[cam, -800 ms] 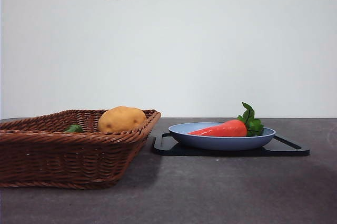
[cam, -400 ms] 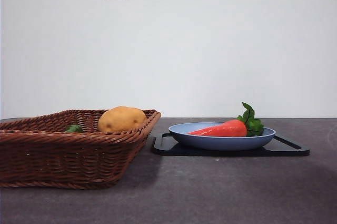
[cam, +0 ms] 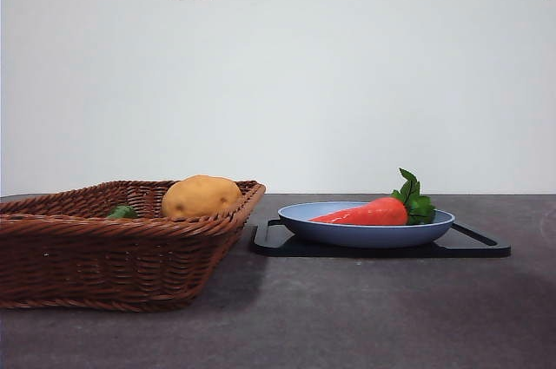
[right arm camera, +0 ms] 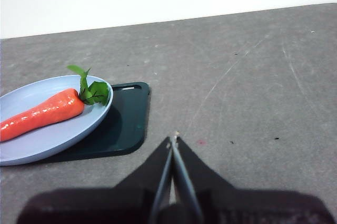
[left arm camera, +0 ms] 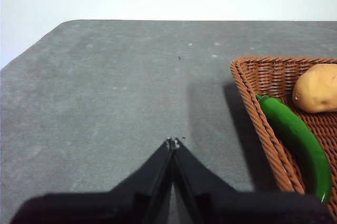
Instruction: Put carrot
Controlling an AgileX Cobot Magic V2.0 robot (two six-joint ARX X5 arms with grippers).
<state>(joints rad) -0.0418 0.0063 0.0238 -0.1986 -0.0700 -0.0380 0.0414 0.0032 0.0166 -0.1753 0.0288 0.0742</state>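
The carrot [cam: 369, 212] lies on its side in a blue plate [cam: 347, 234] on a black tray [cam: 473, 246], leaves toward the right gripper [right arm camera: 173, 138], which hovers over bare table beside the tray, jaws pressed together. The left gripper [left arm camera: 172, 142], jaws likewise together, waits outside a wicker basket [cam: 104, 256] holding a potato [cam: 201, 196] and a green pepper [left arm camera: 295, 139]. By the look of things the carrot is already placed, or no grasp has begun; any pickup would need the right jaws opened first.
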